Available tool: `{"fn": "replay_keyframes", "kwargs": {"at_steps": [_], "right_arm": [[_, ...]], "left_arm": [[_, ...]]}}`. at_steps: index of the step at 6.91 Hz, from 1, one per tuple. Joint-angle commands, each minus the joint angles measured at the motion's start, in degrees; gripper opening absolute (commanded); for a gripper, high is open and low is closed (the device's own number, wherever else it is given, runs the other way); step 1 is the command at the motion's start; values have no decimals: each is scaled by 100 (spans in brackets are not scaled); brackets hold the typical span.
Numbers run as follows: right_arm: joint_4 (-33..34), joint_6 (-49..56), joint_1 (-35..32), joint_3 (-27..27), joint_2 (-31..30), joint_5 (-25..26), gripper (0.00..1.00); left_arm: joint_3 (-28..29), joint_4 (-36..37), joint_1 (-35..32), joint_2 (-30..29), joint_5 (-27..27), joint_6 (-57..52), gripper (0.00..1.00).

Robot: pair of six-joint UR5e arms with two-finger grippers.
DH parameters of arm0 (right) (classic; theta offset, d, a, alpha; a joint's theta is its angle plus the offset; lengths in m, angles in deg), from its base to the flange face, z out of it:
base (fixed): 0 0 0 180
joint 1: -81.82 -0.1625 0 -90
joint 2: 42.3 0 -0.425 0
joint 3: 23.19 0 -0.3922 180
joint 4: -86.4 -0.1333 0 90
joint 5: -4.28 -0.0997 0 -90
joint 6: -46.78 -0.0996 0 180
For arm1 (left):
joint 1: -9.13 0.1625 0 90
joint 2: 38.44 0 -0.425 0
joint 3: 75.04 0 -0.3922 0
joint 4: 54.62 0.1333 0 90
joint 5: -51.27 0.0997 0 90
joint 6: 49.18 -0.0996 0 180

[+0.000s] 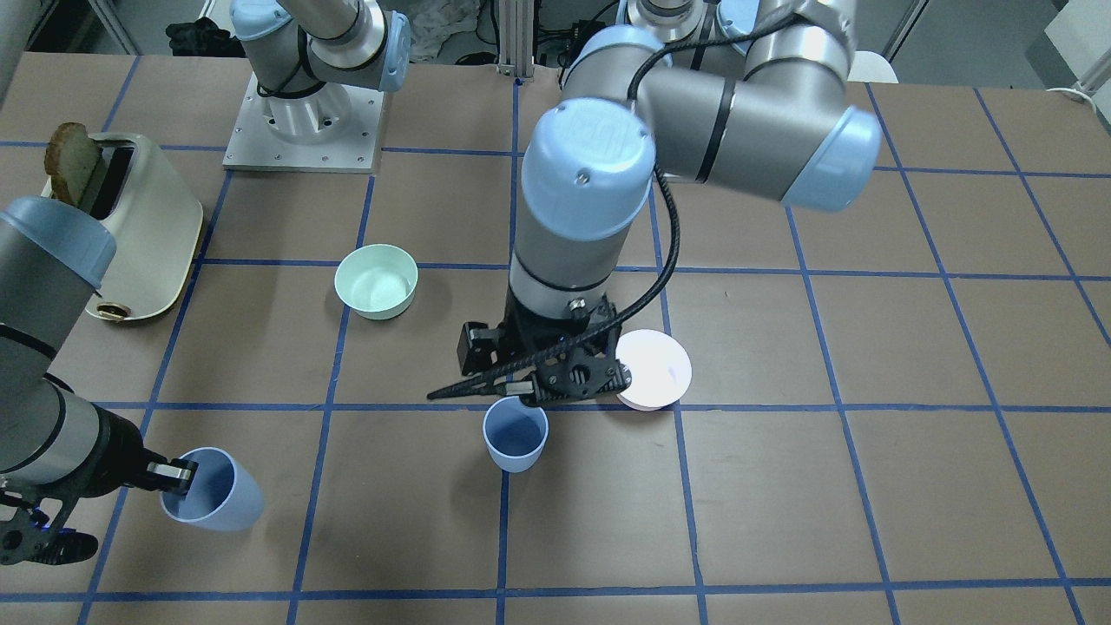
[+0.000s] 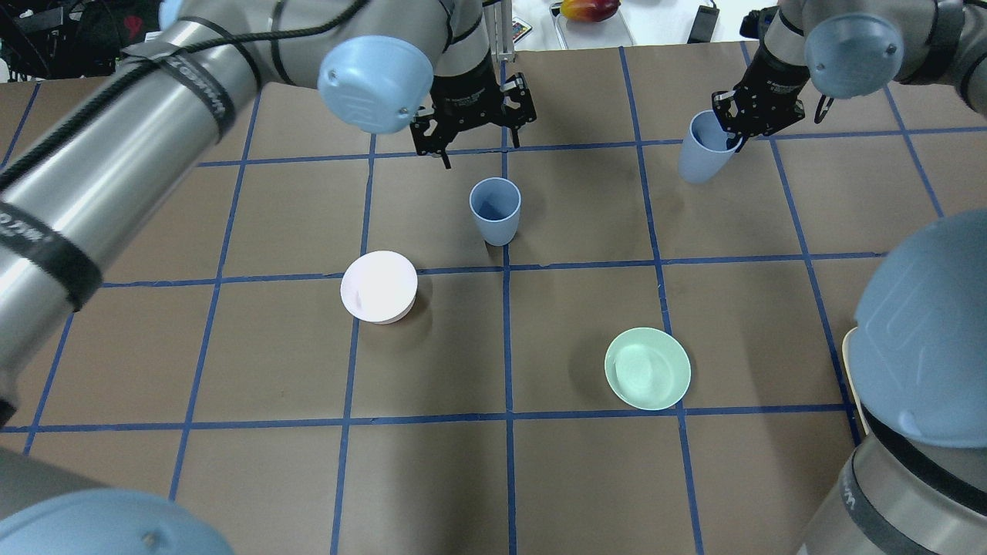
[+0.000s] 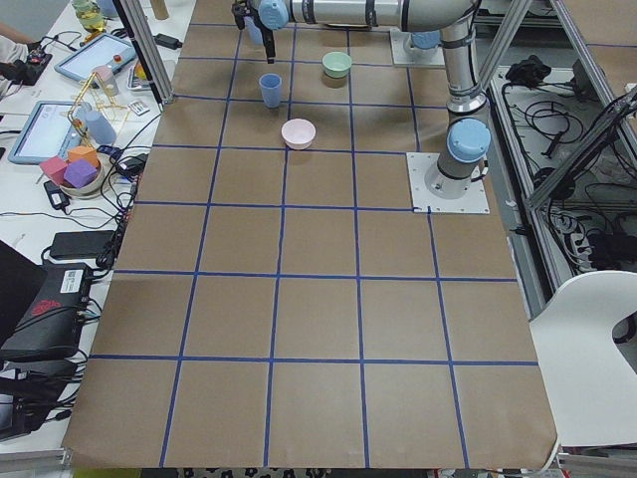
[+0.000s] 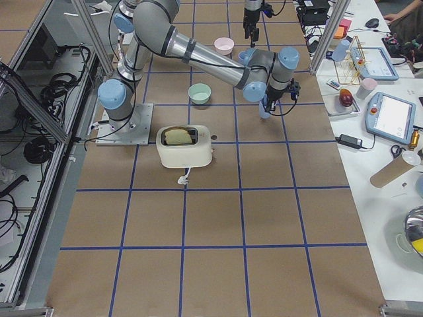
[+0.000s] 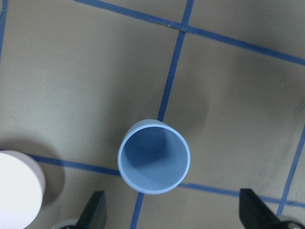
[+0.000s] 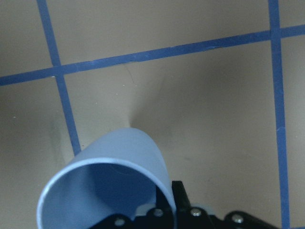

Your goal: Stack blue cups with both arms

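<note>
Blue cups, two of them, pale and tapered, darker blue inside with thin light rims! One cup (image 2: 495,210) stands upright mid-bench (image 2: 231,354) on a blue tape line, with the pink bowl (image 2: 379,287) near it and the mint-green bowl (image 2: 647,368) well apart. The left gripper (image 2: 480,150) hovers beyond it, spread wide, touching nothing. Across the way, the right gripper (image 2: 729,139) is clamped on the rim of the other cup (image 2: 702,160), which is tilted; whether its base clears the bench I can't tell. The left wrist view looks straight down the upright cup's mouth, both fingertips (image 5: 93,212) apart at the bottom edge. The front-facing view catches one right finger inside the tilted cup, plus a toaster (image 1: 143,230) holding a bread slice, which the overhead view all but hides behind the right arm.
</note>
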Motion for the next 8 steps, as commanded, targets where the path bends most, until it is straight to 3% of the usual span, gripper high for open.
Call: {"fn": "replay_keyframes", "kwargs": {"at_steps": [1,4,5,8], "right_arm": [[-868,-961,-522,-377,-359,-366,0],[-809,-2999,-1962,-387,-510,-392,0],[-773,-3257,-2176,-387,-518,-401,0],[-747,-3865,-2696,-352,-422,-314,0]], "left_arm": [[-34,-1744,540,1122,79,-1475,100],[-1102,-1630,1189,2083,96,-1856,100],[-1359,-898,1427,2259,105,-2205,100],[-1335,-628,1500,2288,727,-2736,100]]}}
